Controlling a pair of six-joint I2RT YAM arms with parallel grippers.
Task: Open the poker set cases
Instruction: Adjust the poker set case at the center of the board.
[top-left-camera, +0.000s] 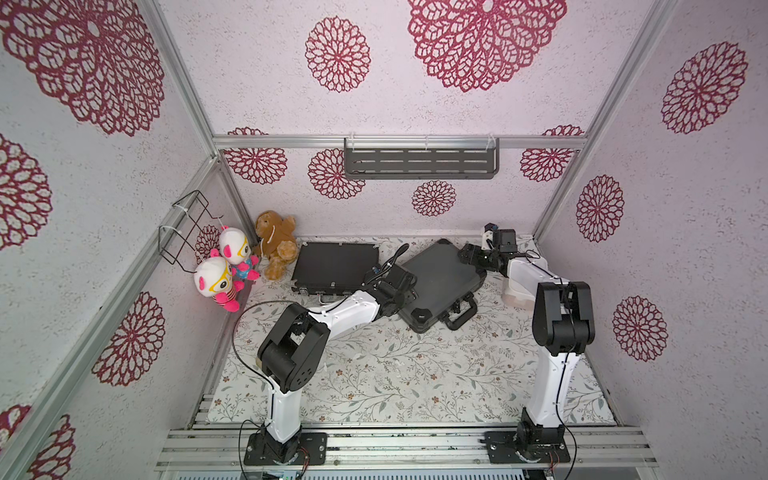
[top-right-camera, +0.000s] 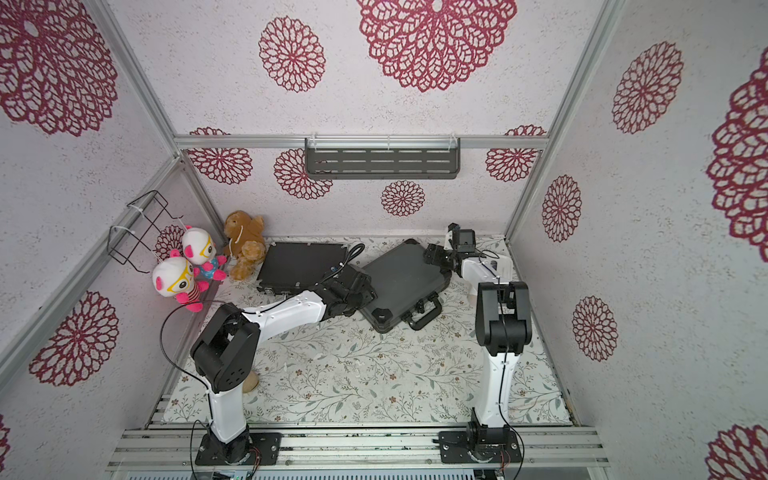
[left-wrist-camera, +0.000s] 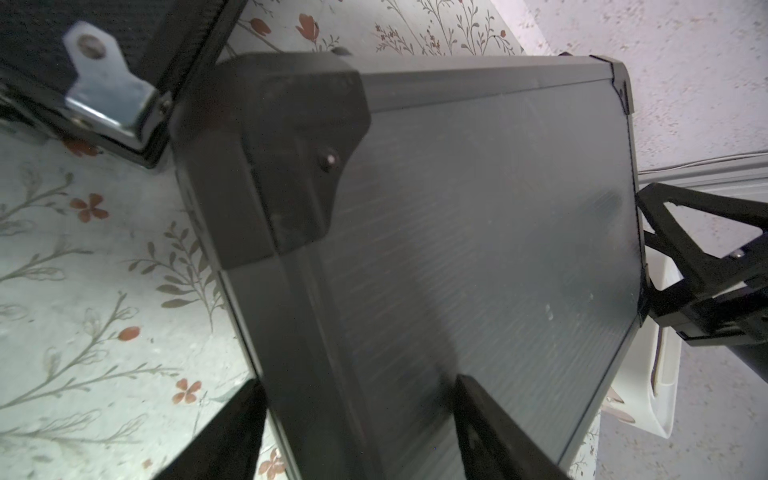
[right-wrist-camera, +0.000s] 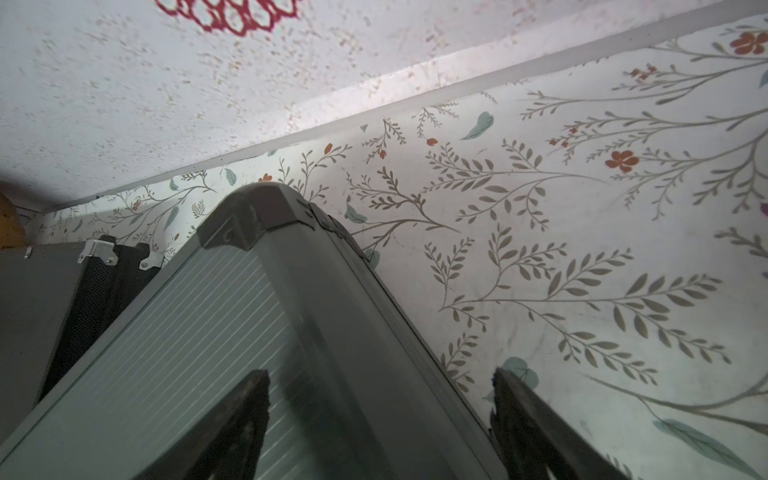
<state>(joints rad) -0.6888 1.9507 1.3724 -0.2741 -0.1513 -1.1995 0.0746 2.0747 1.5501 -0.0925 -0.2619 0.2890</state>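
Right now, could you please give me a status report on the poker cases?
Both open: left gripper, right gripper, astride grey case edges. It and black case both closed. Note white box close by right gripper.

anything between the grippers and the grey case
Nothing visible: the left gripper and the right gripper each straddle an edge of the grey case, jaws apart, with no other object in between.
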